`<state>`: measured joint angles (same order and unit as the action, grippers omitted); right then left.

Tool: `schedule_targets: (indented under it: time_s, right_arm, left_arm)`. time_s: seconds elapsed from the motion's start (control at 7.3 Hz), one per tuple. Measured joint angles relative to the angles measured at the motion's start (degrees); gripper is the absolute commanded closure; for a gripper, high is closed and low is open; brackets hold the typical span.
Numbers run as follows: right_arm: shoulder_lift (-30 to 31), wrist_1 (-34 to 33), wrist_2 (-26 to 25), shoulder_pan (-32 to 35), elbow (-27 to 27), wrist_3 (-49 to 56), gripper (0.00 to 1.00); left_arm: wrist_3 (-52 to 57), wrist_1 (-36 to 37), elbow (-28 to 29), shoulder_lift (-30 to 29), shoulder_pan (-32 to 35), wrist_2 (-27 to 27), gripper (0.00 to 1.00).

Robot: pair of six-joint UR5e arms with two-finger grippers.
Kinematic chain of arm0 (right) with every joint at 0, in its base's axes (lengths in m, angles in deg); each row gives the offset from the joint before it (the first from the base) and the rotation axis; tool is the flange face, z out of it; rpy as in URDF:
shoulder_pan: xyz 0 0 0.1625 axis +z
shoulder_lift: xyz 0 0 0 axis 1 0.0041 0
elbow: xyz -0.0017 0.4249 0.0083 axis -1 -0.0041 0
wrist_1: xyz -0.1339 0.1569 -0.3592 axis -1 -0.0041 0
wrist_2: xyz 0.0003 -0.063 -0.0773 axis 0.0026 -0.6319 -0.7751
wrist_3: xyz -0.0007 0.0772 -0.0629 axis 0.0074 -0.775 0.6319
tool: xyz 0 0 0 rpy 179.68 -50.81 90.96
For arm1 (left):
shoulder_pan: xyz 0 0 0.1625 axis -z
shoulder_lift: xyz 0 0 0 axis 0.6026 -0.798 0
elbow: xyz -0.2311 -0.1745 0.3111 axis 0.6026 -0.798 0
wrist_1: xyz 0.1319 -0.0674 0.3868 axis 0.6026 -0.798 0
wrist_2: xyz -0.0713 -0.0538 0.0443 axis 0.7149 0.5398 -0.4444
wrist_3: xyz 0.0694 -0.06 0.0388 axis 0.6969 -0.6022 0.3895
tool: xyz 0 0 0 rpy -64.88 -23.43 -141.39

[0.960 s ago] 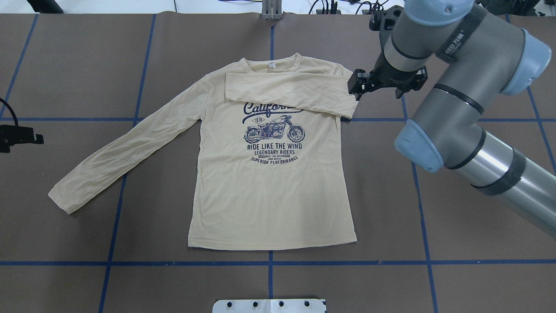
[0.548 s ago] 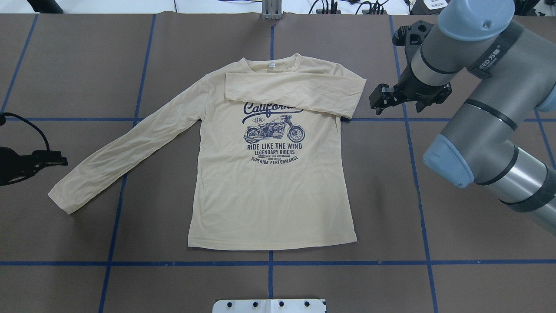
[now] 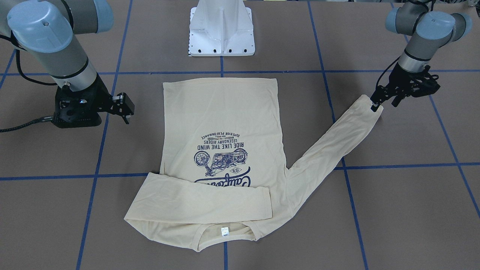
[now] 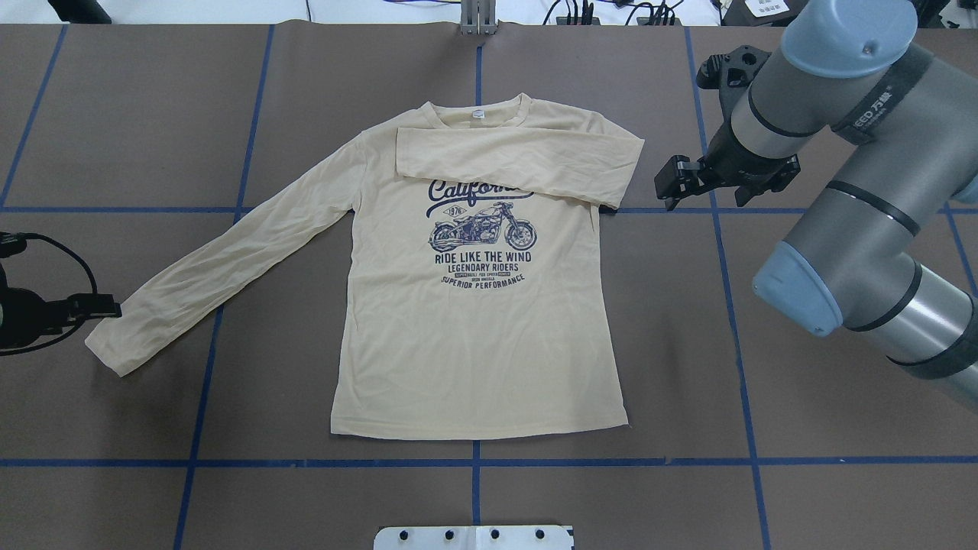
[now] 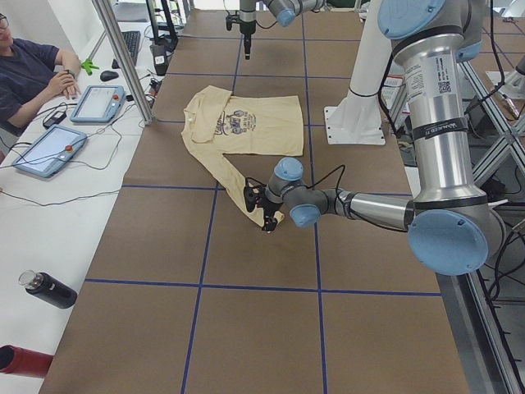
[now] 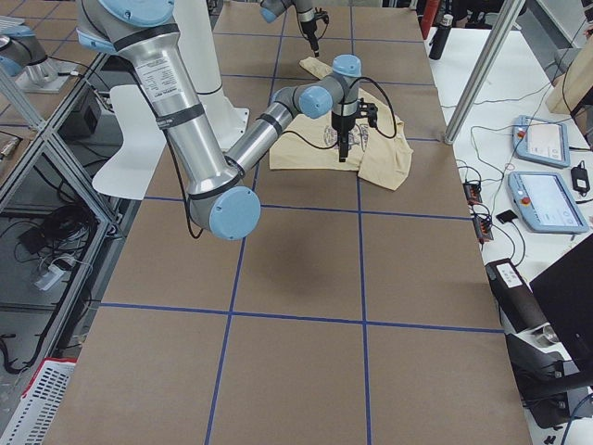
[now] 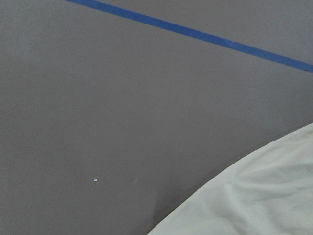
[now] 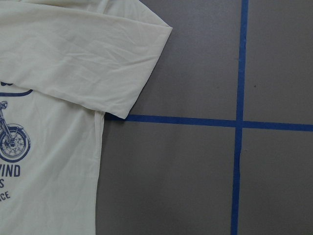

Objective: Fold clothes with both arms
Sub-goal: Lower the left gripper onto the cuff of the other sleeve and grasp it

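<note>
The clothes, one cream long-sleeved shirt [image 4: 474,344], lie flat and print-up on the brown table. One sleeve [image 4: 519,160] is folded across the chest, over the top of the print. My right gripper [image 4: 665,191] hovers open just to the right of that fold, apart from the cloth, and its wrist view shows the fold's corner [image 8: 98,58]. The other sleeve [image 4: 229,267] stretches out to the left. My left gripper [image 3: 382,107] stands open at its cuff [image 3: 369,108], a little above the cloth. The left wrist view shows only table and a bit of fabric [image 7: 264,196].
The white pedestal base [image 3: 222,30] stands at the table's robot side, beyond the shirt's hem. Blue tape lines [image 4: 474,462] grid the brown surface. In the left side view a person [image 5: 33,74] sits at a side bench with tablets and a dark bottle [image 5: 45,289].
My right gripper has drawn back to the right, off the folded sleeve. My left gripper has come in from the table's left edge to the outstretched sleeve's cuff.
</note>
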<state>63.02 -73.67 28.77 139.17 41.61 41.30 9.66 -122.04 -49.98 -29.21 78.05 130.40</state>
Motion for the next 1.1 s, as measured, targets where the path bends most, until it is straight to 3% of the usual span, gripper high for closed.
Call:
schedule_targets:
  time_s: [0.41,0.55,1.1]
  right_arm:
    - [0.13,-0.08,-0.04,-0.04,0.01,-0.03,0.00]
    - [0.12,-0.08,-0.05,-0.06,0.00,-0.07,0.00]
    - [0.11,-0.09,-0.05,-0.09,-0.08,-0.18,0.00]
  left_arm:
    - [-0.02,0.03,0.44,0.22,-3.25,-0.65,0.04]
    - [-0.02,0.05,0.85,0.22,-3.91,-0.85,0.12]
    - [-0.02,0.17,1.61,0.30,-4.48,-1.07,0.80]
